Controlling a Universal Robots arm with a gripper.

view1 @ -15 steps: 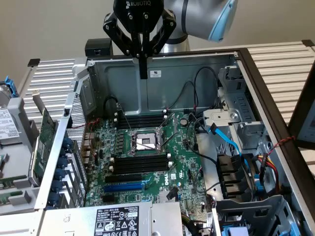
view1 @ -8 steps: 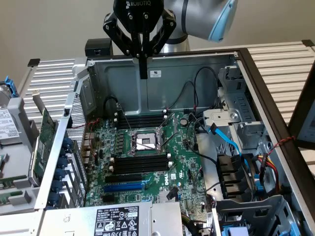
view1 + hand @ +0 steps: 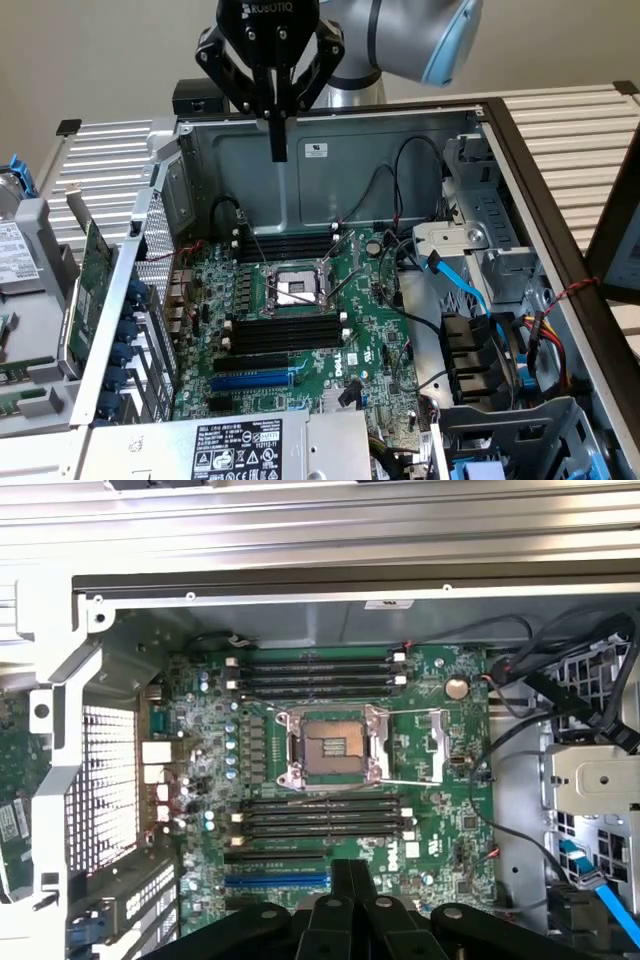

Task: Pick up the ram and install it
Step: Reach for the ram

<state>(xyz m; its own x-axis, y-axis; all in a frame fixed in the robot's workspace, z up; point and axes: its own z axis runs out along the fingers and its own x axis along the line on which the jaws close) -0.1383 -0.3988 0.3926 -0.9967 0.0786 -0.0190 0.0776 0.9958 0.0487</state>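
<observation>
Above the case (image 3: 400,125) rim, hand (image 3: 278,150) pinched shut — motherboard (image 3: 372,335) well below.

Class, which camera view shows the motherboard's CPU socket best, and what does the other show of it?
The wrist view: it looks nearly straight down on the CPU socket, whole and unobstructed. The exterior view shows the CPU socket at a slant, also unobstructed.

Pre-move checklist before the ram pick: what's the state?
1. Gripper holding the ram: not ok, jaws shut with nothing between them.
2. Case open, motherboard exposed: ok.
3. Memory slots empty: ok.
4. Slot end clips open: cannot tell.
5. Black cables clear of the slots: cannot tell.
</observation>
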